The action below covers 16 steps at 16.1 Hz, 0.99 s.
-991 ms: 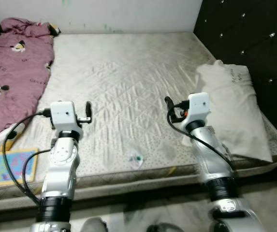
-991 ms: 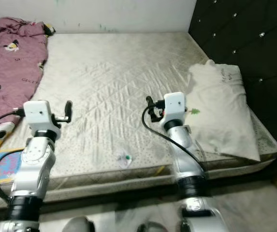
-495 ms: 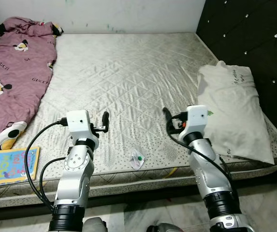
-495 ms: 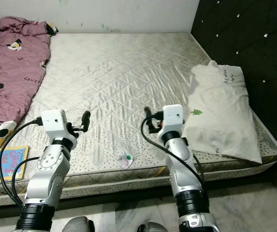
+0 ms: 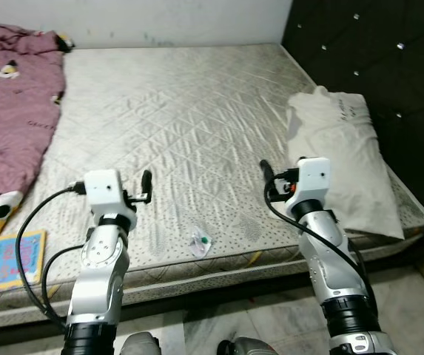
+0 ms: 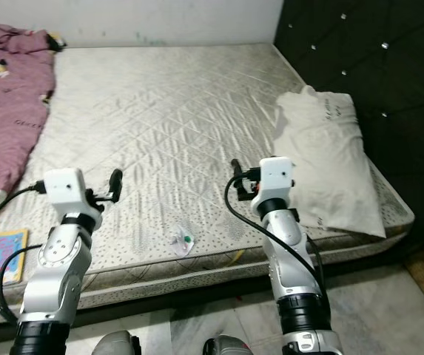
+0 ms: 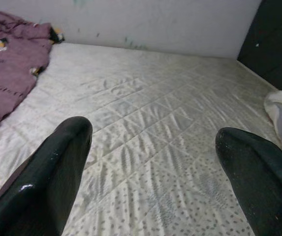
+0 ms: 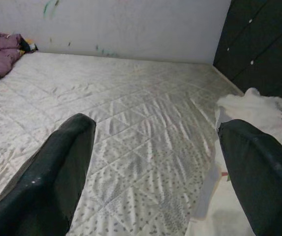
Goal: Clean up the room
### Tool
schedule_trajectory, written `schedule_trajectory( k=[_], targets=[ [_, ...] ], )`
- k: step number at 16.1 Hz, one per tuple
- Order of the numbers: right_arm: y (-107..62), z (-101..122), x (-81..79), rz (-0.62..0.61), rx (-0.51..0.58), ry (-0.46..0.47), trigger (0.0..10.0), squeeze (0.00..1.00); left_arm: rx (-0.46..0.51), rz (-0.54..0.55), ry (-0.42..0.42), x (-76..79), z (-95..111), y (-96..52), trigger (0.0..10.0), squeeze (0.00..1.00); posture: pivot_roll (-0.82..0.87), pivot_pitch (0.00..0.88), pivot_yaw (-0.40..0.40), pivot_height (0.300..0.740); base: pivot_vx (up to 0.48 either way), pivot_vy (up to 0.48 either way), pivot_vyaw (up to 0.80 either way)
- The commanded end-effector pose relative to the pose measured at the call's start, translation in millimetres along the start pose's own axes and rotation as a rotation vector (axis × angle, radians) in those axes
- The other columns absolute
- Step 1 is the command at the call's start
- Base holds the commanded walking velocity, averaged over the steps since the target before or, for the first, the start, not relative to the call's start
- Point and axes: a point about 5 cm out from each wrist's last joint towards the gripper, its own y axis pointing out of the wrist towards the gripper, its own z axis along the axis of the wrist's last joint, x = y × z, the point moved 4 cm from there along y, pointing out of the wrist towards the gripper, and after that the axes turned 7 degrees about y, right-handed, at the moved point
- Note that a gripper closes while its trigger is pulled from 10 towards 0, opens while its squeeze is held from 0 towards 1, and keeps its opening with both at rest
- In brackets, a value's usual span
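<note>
I'm getting flat, even room light on the mattress (image 5: 182, 111); head views slightly soft, blanket (image 5: 8, 111) blurred, fingers (image 7: 47, 182) out of focus.

Two silver, jointed metal arms end in white boxy wrist housings. Black cables loop from each housing down along the forearm. The right housing carries a small orange-red mark. The left gripper (image 7: 150, 182) and right gripper (image 8: 153, 172) have thick, glossy black, round-tipped fingers (image 7: 57, 167).
</note>
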Motion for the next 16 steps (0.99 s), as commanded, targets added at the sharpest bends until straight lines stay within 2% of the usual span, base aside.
schedule_trajectory(
  k=[1, 3, 6, 11, 16],
  targets=[
    [-1.8, 1.8, 7.4, -0.03, -0.002, -0.002, 10.0, 0.0, 0.011, -0.01, -0.006, 3.7, 5.8, 0.9, 10.0, 0.0, 0.03, 0.0, -0.054, 0.74, 0.0, 0.0, -0.8],
    [-2.0, 1.7, 8.5, -0.034, -0.004, 0.0, 10.0, 0.0, 0.019, -0.021, -0.003, 6.0, 7.7, 0.9, 10.0, 0.0, 0.03, 0.0, -0.054, 0.74, 0.0, 0.0, -0.8],
    [-7.7, 5.2, 13.6, -0.049, 0.002, 0.002, 10.0, 0.0, 0.028, 0.002, 0.008, -3.1, 9.4, -3.7, 10.0, 0.0, 0.03, 0.007, -0.049, 0.74, 0.0, 0.0, 0.0],
    [-7.9, 4.0, 13.1, -0.045, -0.009, -0.003, 10.0, 0.0, 0.024, 0.001, 0.0, -1.4, 10.3, -3.2, 10.0, 0.0, 0.03, 0.025, -0.053, 0.74, 0.0, 0.0, 0.0],
    [-9.1, 4.9, 13.0, -0.045, -0.015, -0.011, 10.0, 0.0, 0.001, 0.017, -0.042, -3.7, 6.9, -3.8, 10.0, 0.0, 0.03, 0.032, -0.054, 0.74, 0.0, 0.0, 0.0]
  ],
)
